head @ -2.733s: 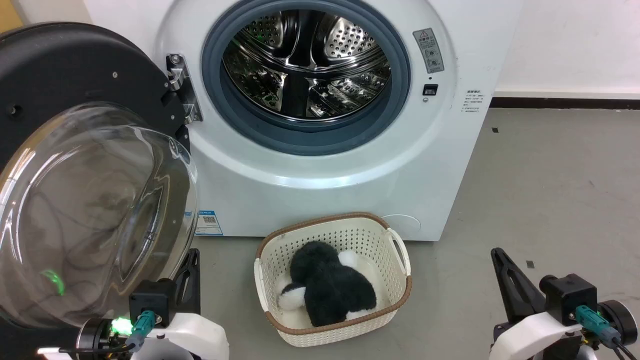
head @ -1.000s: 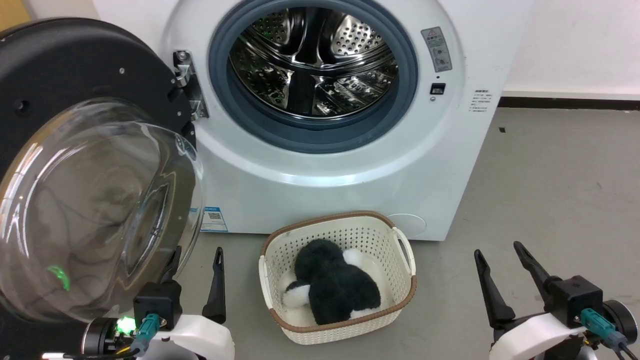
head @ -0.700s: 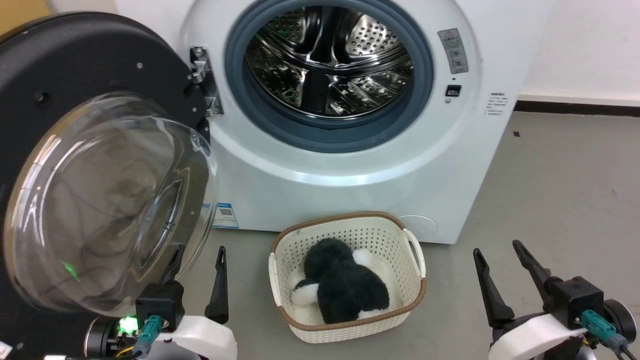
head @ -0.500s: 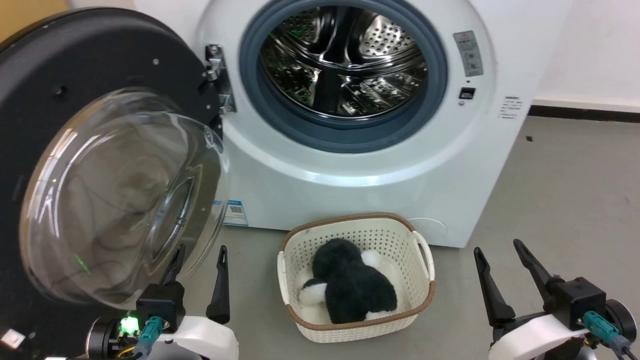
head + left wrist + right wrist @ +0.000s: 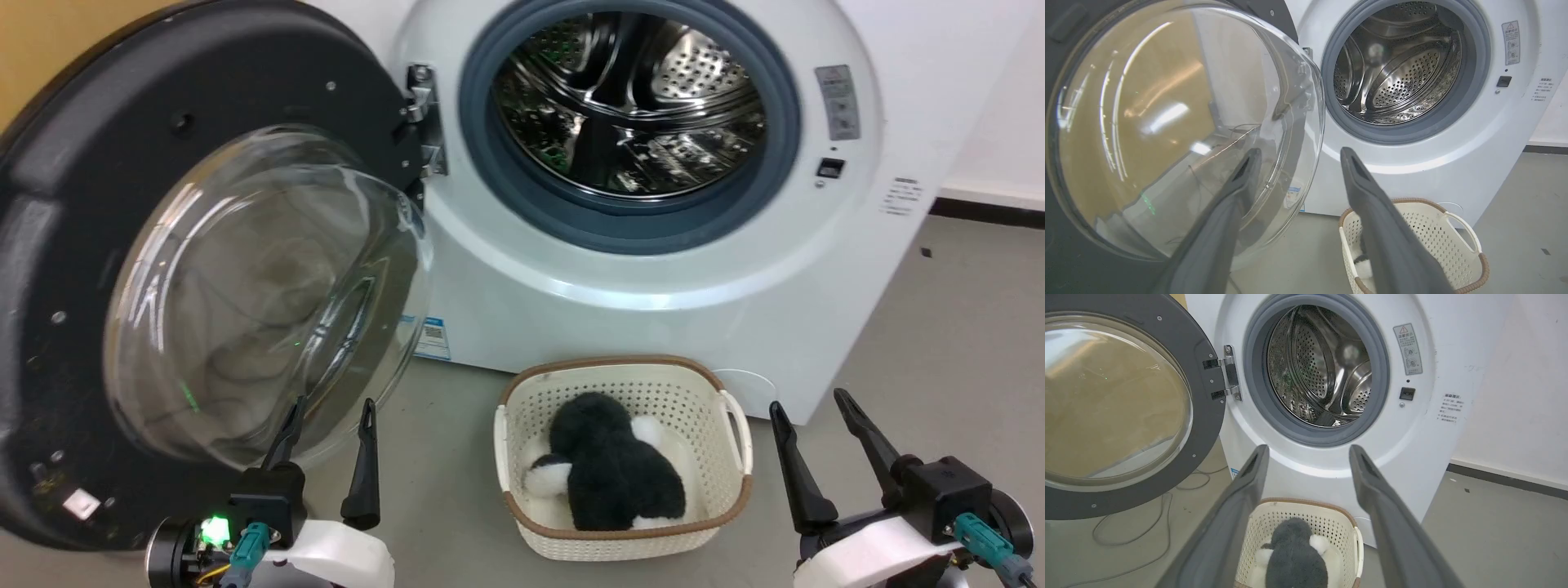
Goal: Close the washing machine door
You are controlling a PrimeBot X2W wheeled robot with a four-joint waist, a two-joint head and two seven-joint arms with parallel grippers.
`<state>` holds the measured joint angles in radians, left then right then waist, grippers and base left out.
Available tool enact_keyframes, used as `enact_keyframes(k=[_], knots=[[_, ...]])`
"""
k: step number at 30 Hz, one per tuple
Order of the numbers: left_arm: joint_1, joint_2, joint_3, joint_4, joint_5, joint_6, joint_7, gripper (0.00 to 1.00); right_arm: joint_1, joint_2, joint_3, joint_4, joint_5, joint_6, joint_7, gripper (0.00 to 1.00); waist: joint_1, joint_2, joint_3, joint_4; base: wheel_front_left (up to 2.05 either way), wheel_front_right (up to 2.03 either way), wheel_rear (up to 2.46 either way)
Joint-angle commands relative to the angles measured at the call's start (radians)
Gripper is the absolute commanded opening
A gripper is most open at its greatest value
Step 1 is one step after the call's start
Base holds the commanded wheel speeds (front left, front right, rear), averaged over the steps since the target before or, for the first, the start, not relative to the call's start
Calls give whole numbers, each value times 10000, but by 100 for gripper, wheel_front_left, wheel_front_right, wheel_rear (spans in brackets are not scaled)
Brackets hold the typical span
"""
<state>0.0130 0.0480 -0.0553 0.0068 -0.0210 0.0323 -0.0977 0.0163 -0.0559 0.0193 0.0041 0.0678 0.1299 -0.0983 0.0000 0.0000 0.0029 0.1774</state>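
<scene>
Two grippers are showing along the bottom of the head view, the left gripper (image 5: 335, 402) at lower left and the right gripper (image 5: 807, 398) at lower right. Each has its fingers spread apart and is holding nothing. The washing machine door (image 5: 261, 294) is hanging wide open across the left half of the frame, its hinge (image 5: 424, 122) joining it to the white washing machine (image 5: 653, 310) at upper centre. The left fingertips are overlapping the lower edge of the door's glass; whether they are touching it I cannot tell. A basket (image 5: 612, 361) with a black-and-white plush toy (image 5: 612, 482) in it is sitting at lower centre.

Going to the left wrist view, the door's glass is bulging across the left side with one finger overlapping it, and the steel drum (image 5: 1396, 69) is showing at upper right.

Turning to the right wrist view, the spread fingers are framing the basket at bottom centre — the door is standing open at upper left, well apart from them.
</scene>
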Motion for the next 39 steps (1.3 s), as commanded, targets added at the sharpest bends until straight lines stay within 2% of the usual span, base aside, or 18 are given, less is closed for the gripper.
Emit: enact_keyframes(k=[1,11,39], knots=[[73,9,-50,8,-86,42,-104,100,99,-13,27,-21,75,3,-99,100,0,0,-13,180,0,0,0],[205,11,-102,-78,-127,177,-312,100,41,-52,205,54,215,4,-308,100,0,0,4,782,0,0,0],[673,16,-237,-704,-424,931,-897,100,-720,-476,1126,529,892,6,-892,100,0,0,302,2109,0,0,0]])
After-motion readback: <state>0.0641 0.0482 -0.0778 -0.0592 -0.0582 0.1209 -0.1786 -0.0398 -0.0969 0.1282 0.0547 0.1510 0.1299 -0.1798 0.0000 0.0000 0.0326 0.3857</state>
